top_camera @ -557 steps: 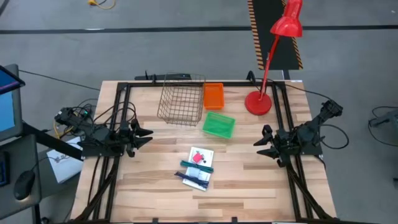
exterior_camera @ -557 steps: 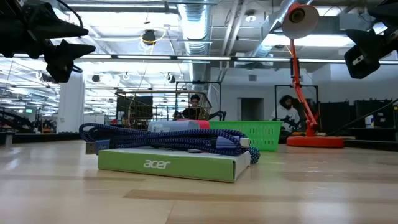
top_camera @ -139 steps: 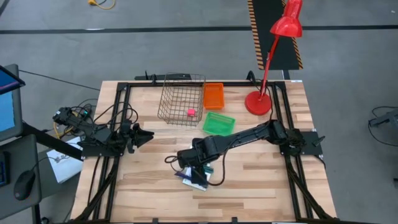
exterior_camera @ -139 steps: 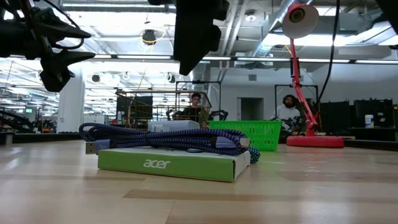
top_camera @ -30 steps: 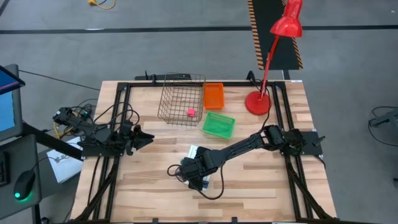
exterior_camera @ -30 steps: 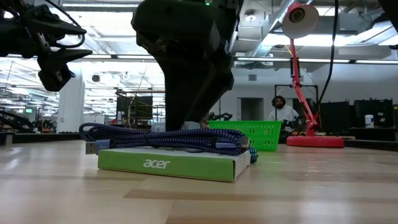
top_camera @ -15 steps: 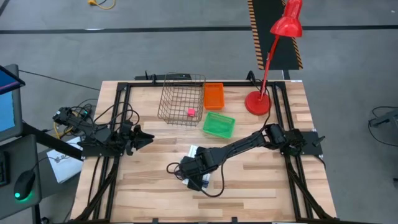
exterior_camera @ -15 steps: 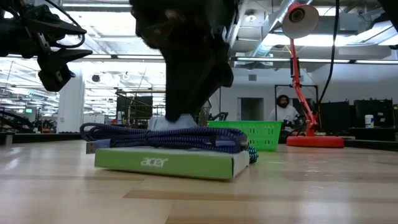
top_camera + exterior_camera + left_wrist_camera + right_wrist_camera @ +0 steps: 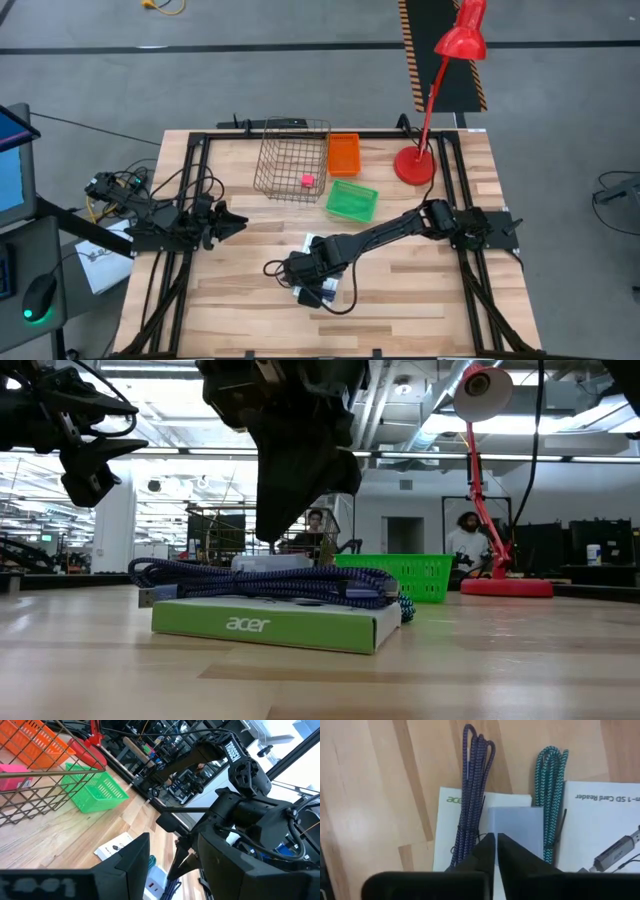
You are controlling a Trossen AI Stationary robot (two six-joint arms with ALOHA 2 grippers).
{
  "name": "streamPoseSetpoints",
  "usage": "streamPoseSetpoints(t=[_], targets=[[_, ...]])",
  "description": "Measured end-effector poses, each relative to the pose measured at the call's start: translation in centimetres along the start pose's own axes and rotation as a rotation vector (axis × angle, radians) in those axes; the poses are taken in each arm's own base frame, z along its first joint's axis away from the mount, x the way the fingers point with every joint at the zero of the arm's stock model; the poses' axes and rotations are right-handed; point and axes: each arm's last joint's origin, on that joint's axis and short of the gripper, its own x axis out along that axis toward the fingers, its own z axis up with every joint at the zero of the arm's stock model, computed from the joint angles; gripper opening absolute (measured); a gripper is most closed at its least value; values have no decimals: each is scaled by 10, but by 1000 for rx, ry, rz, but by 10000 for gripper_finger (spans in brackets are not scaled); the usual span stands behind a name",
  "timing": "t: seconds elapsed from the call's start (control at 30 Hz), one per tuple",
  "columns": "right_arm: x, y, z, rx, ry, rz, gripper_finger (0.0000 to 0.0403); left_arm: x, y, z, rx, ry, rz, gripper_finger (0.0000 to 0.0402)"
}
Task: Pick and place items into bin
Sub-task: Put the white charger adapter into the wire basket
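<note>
A pile of items lies mid-table: a white-topped green "acer" box, a blue braided cable bundle and a teal one lying on the packets, a lilac cube, and a white card-reader packet. My right gripper points steeply down just above the lilac cube, shut, with nothing seen between its fingers. A pink cube rests on the floor of the wire basket. My left gripper waits open at the table's left.
An orange bin and a green bin stand beside the wire basket at the far middle. A red desk lamp stands at the far right. Bare wood lies around the pile. People sit in the room beyond the table.
My right gripper has drawn its fingers together and risen a little off the pile, tipping slightly. The lilac cube, covered by the gripper a second ago, now shows on top of the pile. The green box has slid slightly toward the table's left.
</note>
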Motion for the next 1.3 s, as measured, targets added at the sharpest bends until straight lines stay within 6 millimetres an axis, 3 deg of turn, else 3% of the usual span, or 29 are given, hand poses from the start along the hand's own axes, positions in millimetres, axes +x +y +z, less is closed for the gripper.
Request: streamPoseSetpoints(t=[0.27,0.57,0.7,1.3], targets=[[0,5,-2,-40,-20,-34,89,0,0,0,0,1,-1,158],[0,8,-4,-49,-32,-56,228,0,0,0,0,1,-1,158],[4,6,-5,-49,-47,-90,271,0,0,0,0,1,-1,158],[28,-10,-14,-29,-17,-103,285,0,0,0,0,1,-1,158]])
